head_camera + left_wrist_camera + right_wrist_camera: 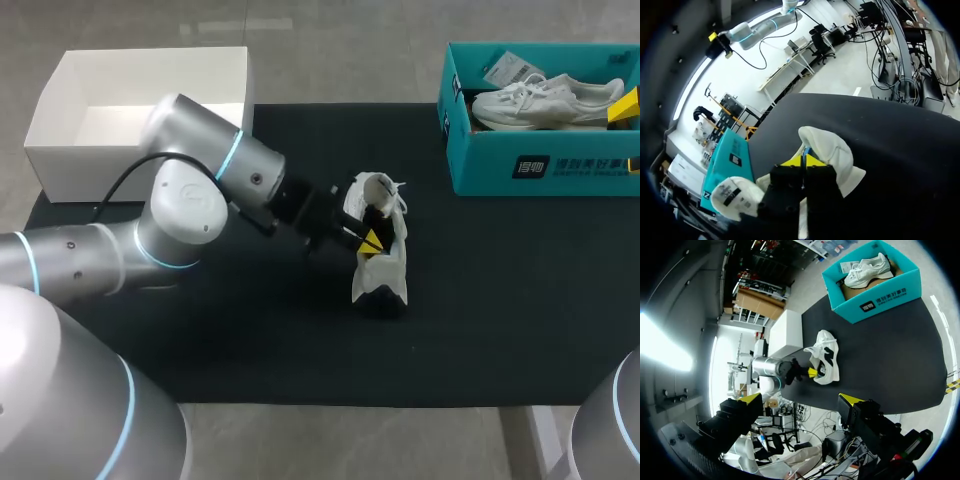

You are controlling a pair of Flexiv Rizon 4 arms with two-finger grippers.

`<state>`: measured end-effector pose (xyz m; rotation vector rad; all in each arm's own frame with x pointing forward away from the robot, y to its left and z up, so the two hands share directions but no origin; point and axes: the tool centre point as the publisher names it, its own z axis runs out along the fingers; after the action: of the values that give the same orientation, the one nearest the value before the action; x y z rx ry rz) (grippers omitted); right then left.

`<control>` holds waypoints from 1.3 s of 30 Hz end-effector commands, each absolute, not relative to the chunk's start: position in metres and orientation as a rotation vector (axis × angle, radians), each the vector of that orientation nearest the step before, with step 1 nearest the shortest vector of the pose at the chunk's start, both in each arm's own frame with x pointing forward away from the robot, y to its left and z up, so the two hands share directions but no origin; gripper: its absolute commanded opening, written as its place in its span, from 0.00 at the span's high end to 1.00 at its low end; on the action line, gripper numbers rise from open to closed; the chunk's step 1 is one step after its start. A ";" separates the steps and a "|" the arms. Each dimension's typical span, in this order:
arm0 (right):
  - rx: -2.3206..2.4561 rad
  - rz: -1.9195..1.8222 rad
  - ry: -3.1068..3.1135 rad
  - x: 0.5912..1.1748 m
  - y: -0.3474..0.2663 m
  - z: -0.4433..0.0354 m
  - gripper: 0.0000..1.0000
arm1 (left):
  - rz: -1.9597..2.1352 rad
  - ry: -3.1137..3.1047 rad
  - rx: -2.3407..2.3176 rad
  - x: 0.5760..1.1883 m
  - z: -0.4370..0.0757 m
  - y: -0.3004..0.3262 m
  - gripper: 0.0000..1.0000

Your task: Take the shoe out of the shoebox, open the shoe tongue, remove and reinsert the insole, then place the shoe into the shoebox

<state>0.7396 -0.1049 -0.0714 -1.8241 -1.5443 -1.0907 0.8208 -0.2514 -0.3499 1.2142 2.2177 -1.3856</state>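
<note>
Mid-mat (500, 300), well off edges: left tool (372, 240) at shoe's opening.

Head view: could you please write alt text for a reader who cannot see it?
My left gripper is at the opening of a white shoe mid-table. A second shoe lies in the teal shoebox at far right.
</note>
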 end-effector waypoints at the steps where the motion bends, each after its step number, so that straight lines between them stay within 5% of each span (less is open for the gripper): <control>1: -1.826 -1.086 -1.544 0.741 -0.105 -0.072 0.00 | -1.398 2.244 1.226 0.820 -0.359 -0.255 1.00; 9: -1.826 -1.086 -1.544 0.741 -0.105 -0.072 0.00 | -1.434 2.246 1.238 0.814 -0.343 -0.254 1.00; 10: -1.826 -1.086 -1.544 0.741 -0.105 -0.072 0.00 | -1.448 2.241 1.226 0.814 -0.338 -0.252 0.61; 11: -1.826 -1.086 -1.544 0.741 -0.105 -0.072 0.00 | -1.451 2.234 1.218 0.815 -0.332 -0.251 0.06; 12: -1.826 -1.086 -1.544 0.741 -0.105 -0.072 0.00 | -1.442 2.227 1.217 0.817 -0.327 -0.250 0.00; 19: -1.826 -1.086 -1.544 0.741 -0.105 -0.072 0.00 | -1.458 2.231 1.286 0.827 -0.289 -0.246 0.00; 21: -1.826 -1.086 -1.544 0.741 -0.105 -0.072 0.00 | -1.399 2.250 1.403 0.832 -0.279 -0.247 0.81; 22: -1.826 -1.086 -1.544 0.741 -0.105 -0.072 0.00 | -1.373 2.268 1.485 0.833 -0.275 -0.248 1.00; 30: -1.826 -1.086 -1.544 0.741 -0.105 -0.072 0.00 | -0.930 2.351 2.063 0.824 -0.271 -0.243 1.00; 39: -1.826 -1.086 -1.544 0.741 -0.105 -0.072 0.00 | -0.860 2.353 2.095 0.824 -0.272 -0.241 1.00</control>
<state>0.7396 -0.1049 -0.0714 -1.8240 -1.5444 -1.0906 0.8227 -0.2376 -0.2780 1.8557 2.2599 -1.0754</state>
